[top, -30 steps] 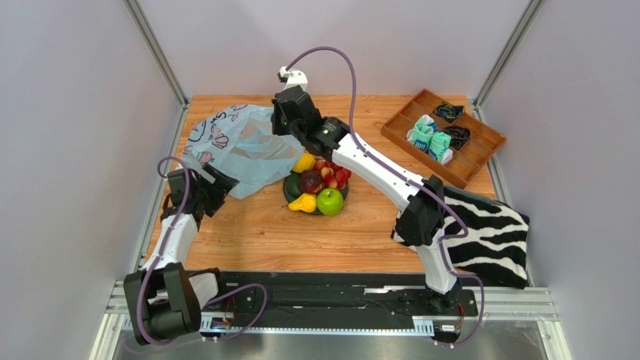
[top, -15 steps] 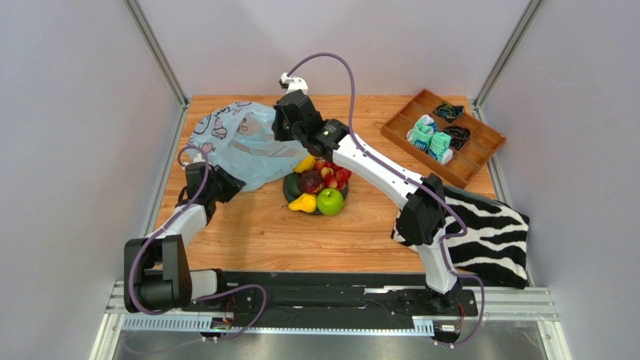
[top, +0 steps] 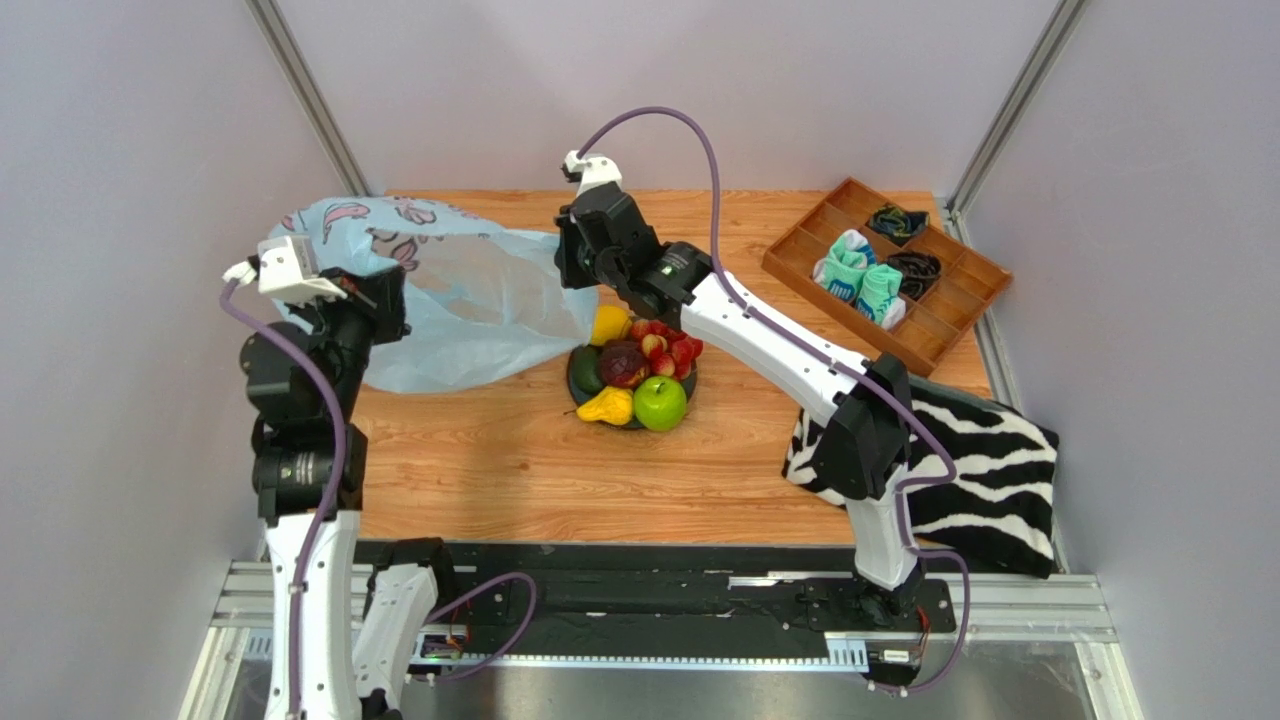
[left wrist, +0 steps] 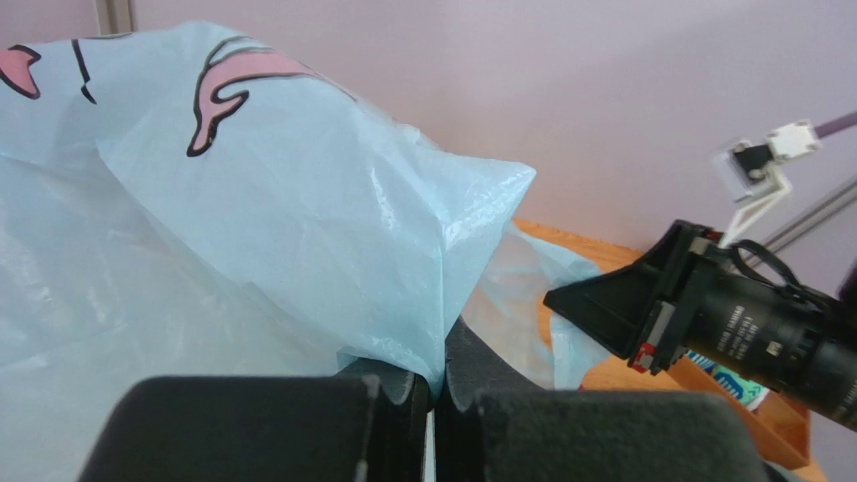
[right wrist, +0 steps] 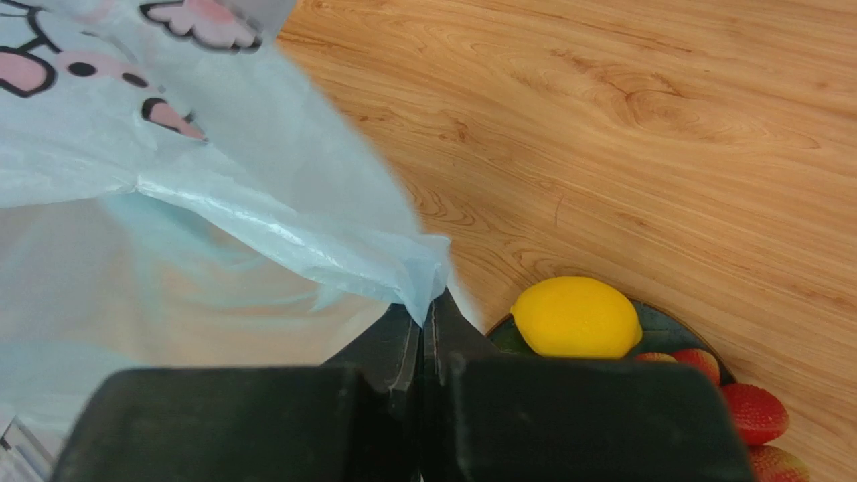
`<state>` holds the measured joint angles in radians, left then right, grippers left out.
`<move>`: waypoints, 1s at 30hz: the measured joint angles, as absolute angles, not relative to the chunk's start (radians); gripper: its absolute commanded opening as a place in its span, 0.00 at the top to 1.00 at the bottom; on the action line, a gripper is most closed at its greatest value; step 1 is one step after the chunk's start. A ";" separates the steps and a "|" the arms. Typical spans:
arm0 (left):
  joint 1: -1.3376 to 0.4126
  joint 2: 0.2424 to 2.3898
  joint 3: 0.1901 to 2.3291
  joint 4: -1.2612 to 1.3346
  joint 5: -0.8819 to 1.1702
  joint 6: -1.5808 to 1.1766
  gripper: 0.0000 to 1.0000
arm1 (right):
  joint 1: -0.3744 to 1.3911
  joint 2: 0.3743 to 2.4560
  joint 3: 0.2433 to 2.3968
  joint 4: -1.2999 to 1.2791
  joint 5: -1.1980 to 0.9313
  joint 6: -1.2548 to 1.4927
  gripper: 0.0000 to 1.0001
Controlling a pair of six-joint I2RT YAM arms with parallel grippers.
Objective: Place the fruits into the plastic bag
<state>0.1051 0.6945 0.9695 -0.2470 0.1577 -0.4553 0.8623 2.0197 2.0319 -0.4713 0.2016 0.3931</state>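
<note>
White shells and black joints on both, left arm and right arm. A purple cable loops off each wrist, beside a small white bracket. Matte black fingers on the right hand.

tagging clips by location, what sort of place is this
Most likely a lab robot test cell, not a home. Plain walls and metal corner posts box in a wooden table, two arms are bolted to a rail at its near edge, and the plastic bag and toy fruits look like staged props.
</note>
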 measured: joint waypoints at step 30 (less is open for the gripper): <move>0.105 0.664 0.922 -0.513 0.170 -0.175 1.00 | 0.861 2.159 2.017 -0.380 0.096 0.406 0.10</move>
